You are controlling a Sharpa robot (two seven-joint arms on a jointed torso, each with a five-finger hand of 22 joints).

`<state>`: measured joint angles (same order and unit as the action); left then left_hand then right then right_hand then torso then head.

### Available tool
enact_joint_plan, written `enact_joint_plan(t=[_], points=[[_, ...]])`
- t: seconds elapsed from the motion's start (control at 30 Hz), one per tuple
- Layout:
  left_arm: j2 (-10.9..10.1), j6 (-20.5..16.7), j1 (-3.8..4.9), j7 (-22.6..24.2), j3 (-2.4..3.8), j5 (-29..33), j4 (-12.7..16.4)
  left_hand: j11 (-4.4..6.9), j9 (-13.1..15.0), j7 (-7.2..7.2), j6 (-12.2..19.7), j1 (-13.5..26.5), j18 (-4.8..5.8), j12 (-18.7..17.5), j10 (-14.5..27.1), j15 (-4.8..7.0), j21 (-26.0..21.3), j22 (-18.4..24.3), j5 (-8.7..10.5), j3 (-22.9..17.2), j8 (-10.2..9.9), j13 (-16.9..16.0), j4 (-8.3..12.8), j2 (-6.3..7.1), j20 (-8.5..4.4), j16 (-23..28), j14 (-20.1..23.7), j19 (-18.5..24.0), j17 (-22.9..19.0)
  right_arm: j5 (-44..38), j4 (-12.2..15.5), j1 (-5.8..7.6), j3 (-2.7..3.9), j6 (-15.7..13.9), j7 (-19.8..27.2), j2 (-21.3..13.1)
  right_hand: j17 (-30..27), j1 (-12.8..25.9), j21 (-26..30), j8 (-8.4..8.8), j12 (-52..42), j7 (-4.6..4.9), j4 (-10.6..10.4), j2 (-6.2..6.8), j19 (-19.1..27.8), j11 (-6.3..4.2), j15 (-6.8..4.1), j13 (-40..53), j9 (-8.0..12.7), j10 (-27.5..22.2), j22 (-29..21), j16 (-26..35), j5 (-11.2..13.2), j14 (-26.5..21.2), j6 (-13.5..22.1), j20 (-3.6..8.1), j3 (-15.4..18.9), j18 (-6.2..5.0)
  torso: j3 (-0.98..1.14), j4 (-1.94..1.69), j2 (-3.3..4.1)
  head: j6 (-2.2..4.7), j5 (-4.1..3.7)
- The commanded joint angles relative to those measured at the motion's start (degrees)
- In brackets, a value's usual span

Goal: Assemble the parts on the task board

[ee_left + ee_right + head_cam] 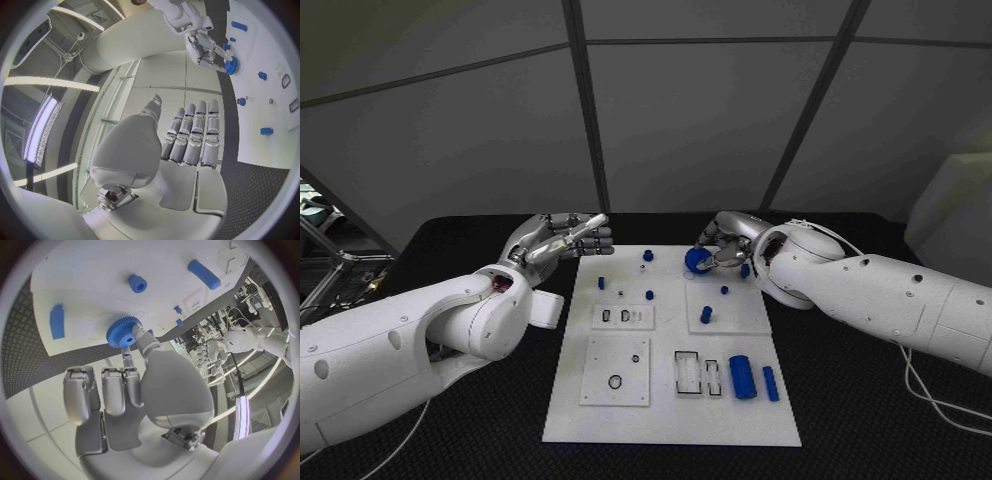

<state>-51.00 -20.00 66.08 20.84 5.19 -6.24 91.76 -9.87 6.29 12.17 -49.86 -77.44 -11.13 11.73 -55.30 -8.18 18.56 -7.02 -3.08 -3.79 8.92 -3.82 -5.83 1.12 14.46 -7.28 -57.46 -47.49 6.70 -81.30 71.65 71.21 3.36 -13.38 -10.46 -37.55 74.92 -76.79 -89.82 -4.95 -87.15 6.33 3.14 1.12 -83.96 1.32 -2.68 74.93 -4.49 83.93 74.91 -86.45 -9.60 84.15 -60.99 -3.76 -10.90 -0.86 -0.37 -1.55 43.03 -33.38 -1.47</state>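
A: We have our right hand [718, 247] pinched around the small blue toothed plastic gear [123, 332]. It sits at our fingertips, over the far end of the flat white plastic task board [776, 425], with the gear's bore facing back towards our wrist.

B: Is it seated yet?

A: We can't tell whether it touches the board. From the wrist, a short blue peg with a hollow top [137, 283] stands on the board beyond the gear, further out from the fingers, and a flat blue bar [57, 321] lies off to the side.

B: And our left hand [567, 238]?

A: It hovers beside the board's far left corner, fingers straight and together, holding nothing. The right hand is clearly the nearer to the gear.

B: Room to work?

A: We judge yes. The black textured table [473, 235] lies all round the board, and two long blue cylinders [741, 377] rest well back, towards our body.
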Motion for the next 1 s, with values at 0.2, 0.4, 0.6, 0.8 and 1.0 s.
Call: enact_joint_plan(t=[0.2, 0.4, 0.6, 0.8, 1.0], points=[[0.1, 0.8, 0.09, 0.0, 0.05, -0.2, 0.1, -0.29, -0.1, 0.4, -0.1, -0.4, 0.72, -0.3, 0.3, -0.24, -0.2, 0.1, 0.14, 0.1, -0.2, 0.1, 0.3, -0.22, 0.06, 0.3, -0.3, 0.2, -0.1, -6.1, 1.9, 0.17, 0.05, -5.4, 1.0, 3.3, 7.6, 0.7, -0.2, 0.19, -0.3, -1.02, 0.2, 0.23, -6.0, -0.56, -0.45, 11.9, -0.8, 4.3, 15.1, -0.3, -0.3, 4.2, -2.6, 0.35, -0.4, 0.86, -0.03, -0.2, 0.05, 0.14, 0.47], [0.1, 0.8, 0.09, 0.0, 0.05, -0.2, -0.1, -0.29, -0.1, 0.4, -0.1, -0.4, 0.72, -0.3, 0.3, -0.24, -0.2, 0.1, 0.14, 0.1, -0.2, 0.1, 0.3, -0.22, 0.06, 0.3, -0.3, 0.2, -0.1, -8.0, 0.5, 0.18, 0.0, -5.9, 1.1, 7.4, 7.5, 1.0, -0.2, 0.3, -0.3, -1.02, 0.3, 0.21, -6.0, -0.56, -0.46, 11.9, -0.8, 4.3, 15.1, -0.3, -0.3, 4.2, -2.7, 0.37, -0.6, 0.86, -0.03, -0.2, 0.07, 0.03, 0.7], [0.2, 0.8, 0.1, 0.0, 0.06, -0.2, -0.1, -0.29, -0.1, 0.4, -0.1, -0.4, 0.72, -0.3, 0.3, -0.24, -0.2, 0.1, 0.14, 0.1, -0.2, 0.1, 0.3, -0.22, 0.06, 0.3, -0.3, 0.2, -0.1, -9.0, -1.4, 0.16, -0.04, -6.0, 1.0, 10.4, 7.4, 1.2, -0.2, 0.35, -0.3, -1.03, 0.3, 0.2, -6.0, -0.57, -0.47, 11.9, -0.8, 4.3, 15.1, -0.2, -0.4, 4.2, -2.7, 0.38, -0.7, 0.86, 0.0, -0.21, 0.06, -0.09, 0.86], [0.3, 0.8, 0.1, 0.0, 0.06, -0.2, -0.2, -0.29, -0.1, 0.4, -0.1, -0.4, 0.72, -0.3, 0.3, -0.24, -0.2, 0.1, 0.14, 0.1, -0.2, 0.1, 0.3, -0.22, 0.06, 0.3, -0.3, 0.2, -0.1, -9.5, -3.4, 0.14, -0.13, -5.4, 0.9, 12.5, 7.2, 1.4, -0.2, 0.43, -0.3, -1.03, 0.4, 0.21, -6.0, -0.57, -0.48, 11.8, -0.8, 4.3, 15.1, -0.2, -0.4, 4.1, -2.7, 0.39, -0.8, 0.86, 0.02, -0.1, 0.04, -0.24, 1.13], [0.4, 0.8, 0.11, 0.0, 0.06, -0.2, -0.2, -0.29, -0.1, 0.4, -0.1, -0.4, 0.72, -0.3, 0.3, -0.24, -0.2, 0.1, 0.14, 0.1, -0.2, 0.1, 0.3, -0.22, 0.06, 0.3, -0.3, 0.2, -0.1, -9.6, -5.0, 0.11, -0.61, -4.2, 1.2, 13.9, 7.2, 1.4, -0.2, 0.47, -0.3, -1.02, 0.4, 0.23, -6.0, -0.57, -0.48, 11.8, -0.8, 4.3, 15.1, -0.2, -0.4, 4.1, -2.7, 0.39, -0.9, 0.86, 0.05, -0.02, 0.07, -0.32, 1.24]])
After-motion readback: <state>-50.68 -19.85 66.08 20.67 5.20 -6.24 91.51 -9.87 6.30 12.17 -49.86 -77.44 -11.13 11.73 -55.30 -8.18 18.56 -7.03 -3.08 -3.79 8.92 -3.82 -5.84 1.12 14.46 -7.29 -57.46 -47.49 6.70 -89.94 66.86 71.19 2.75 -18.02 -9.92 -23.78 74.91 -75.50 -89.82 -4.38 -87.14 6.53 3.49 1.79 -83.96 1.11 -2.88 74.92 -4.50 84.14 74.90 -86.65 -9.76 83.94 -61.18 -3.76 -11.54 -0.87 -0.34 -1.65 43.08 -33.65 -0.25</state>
